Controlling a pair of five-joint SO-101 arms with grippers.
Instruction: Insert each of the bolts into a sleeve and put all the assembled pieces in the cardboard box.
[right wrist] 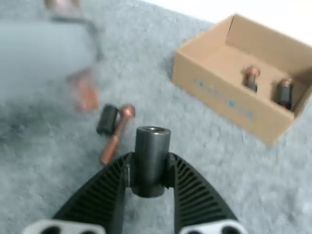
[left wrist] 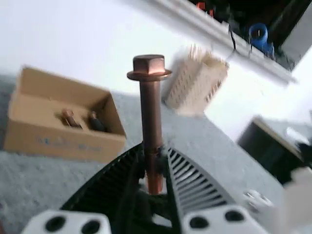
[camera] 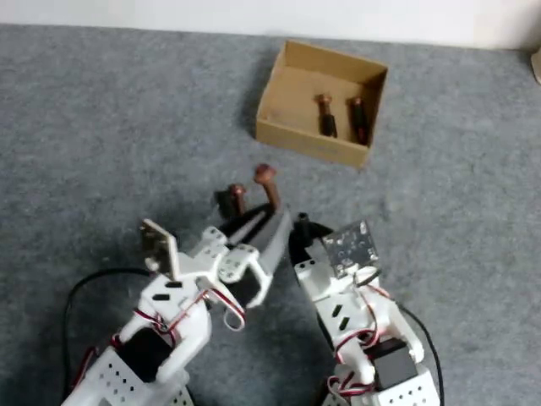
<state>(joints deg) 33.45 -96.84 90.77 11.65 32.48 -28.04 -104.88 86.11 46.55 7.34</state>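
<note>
My left gripper (camera: 274,222) (left wrist: 153,163) is shut on the lower shaft of a copper bolt (camera: 269,188) (left wrist: 149,112), which stands upright with its hex head on top. Just beside it, my right gripper (camera: 299,232) (right wrist: 150,169) is shut on a black sleeve (right wrist: 151,152) held upright with its bore facing up. A loose bolt (camera: 237,197) (right wrist: 115,136) lies on the carpet with a second black sleeve (camera: 224,202) (right wrist: 107,120) touching its head end. The cardboard box (camera: 311,142) (left wrist: 63,141) (right wrist: 219,97) holds two assembled pieces (camera: 326,117) (camera: 359,119).
Grey carpet covers the table. The box sits beyond both grippers, slightly right of them in the high view. A white perforated object (left wrist: 196,84) stands against the wall behind the table. Cables trail from both arm bases near the front edge.
</note>
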